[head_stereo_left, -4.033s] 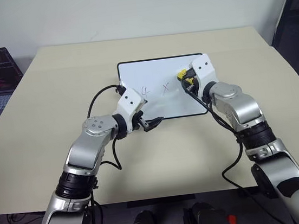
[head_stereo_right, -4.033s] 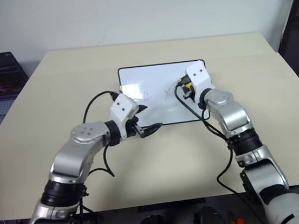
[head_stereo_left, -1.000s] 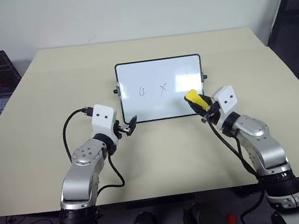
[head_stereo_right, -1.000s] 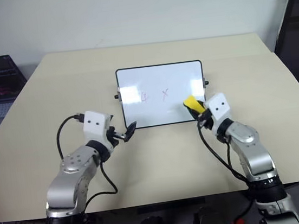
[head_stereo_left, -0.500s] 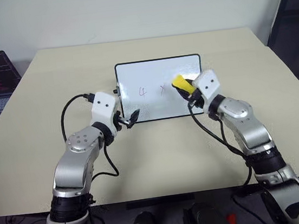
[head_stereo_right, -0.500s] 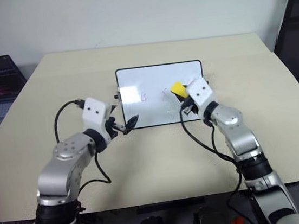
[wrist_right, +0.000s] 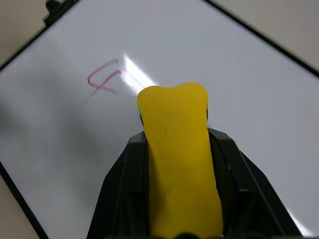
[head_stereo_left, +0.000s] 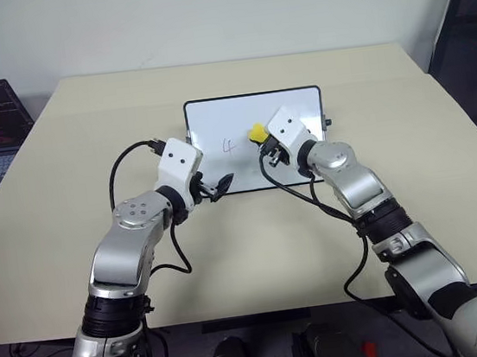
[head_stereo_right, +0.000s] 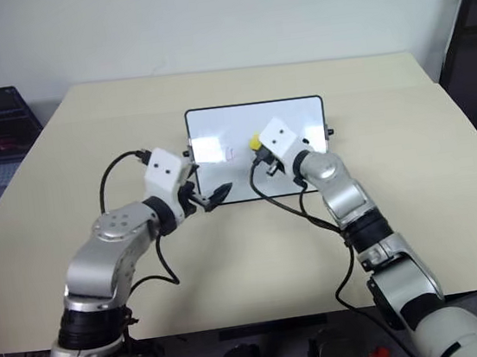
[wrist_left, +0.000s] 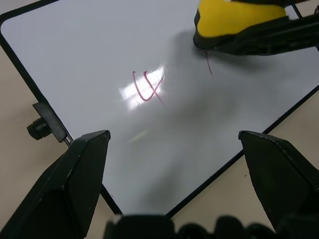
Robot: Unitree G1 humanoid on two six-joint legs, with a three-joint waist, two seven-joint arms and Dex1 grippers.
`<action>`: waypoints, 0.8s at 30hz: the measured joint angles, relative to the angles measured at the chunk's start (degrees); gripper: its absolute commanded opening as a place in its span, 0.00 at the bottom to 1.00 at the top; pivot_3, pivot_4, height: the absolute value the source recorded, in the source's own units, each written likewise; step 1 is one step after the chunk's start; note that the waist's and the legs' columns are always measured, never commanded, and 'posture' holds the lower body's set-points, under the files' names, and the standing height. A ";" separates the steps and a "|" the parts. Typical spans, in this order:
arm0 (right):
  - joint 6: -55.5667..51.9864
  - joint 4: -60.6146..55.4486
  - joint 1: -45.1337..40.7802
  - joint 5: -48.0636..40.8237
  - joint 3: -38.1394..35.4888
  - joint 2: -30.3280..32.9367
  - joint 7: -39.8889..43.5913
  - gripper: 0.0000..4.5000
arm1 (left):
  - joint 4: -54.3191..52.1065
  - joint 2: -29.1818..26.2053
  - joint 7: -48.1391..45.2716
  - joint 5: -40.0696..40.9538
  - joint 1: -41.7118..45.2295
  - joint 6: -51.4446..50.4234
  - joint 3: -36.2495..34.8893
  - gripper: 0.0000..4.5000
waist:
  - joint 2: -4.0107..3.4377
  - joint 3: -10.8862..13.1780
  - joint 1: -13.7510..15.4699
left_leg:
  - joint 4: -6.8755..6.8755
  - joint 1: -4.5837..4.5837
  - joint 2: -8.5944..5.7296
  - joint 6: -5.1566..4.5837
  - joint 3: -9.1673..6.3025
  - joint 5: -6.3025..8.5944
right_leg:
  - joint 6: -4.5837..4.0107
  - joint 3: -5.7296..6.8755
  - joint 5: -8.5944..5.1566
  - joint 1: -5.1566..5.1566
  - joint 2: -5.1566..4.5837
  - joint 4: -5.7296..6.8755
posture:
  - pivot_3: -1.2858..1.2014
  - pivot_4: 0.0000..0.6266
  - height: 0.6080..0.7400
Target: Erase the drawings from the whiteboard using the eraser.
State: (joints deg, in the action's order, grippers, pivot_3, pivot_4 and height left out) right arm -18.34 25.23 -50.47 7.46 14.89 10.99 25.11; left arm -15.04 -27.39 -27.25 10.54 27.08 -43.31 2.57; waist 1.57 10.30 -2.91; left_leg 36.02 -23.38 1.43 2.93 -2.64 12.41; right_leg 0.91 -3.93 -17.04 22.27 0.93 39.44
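My left claw hangs spread wide and empty at the whiteboard's near edge on the desk, probably to steady it, while my right claw clamps the eraser, resting on the drawings, the "4" just left of it.

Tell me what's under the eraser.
Under the eraser lies whiteboard. A short red stroke pokes out by its edge; anything else drawn beneath is covered. The "4" sits beside it, untouched.
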 measured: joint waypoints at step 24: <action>4.10 9.78 -7.09 6.00 4.44 1.12 3.24 0.27 | -0.31 -0.04 -0.39 -0.25 -0.42 -0.09 1.71 1.00 | 0.00 0.00 -0.33 | 0.04 0.06 0.00 0.00 -0.09 -0.01 | 0.00 0.01 0.00 -0.01 0.00 0.14 | 0.52 0.24 1.00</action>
State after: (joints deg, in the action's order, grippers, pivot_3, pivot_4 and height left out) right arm -14.24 35.02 -57.57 13.46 19.33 12.11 28.35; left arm -15.35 -27.43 -27.65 10.29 26.66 -43.41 4.28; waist 1.57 10.30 -3.25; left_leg 36.06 -23.32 1.43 2.93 -2.73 12.40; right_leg 0.91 -3.92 -17.04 22.27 0.93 39.58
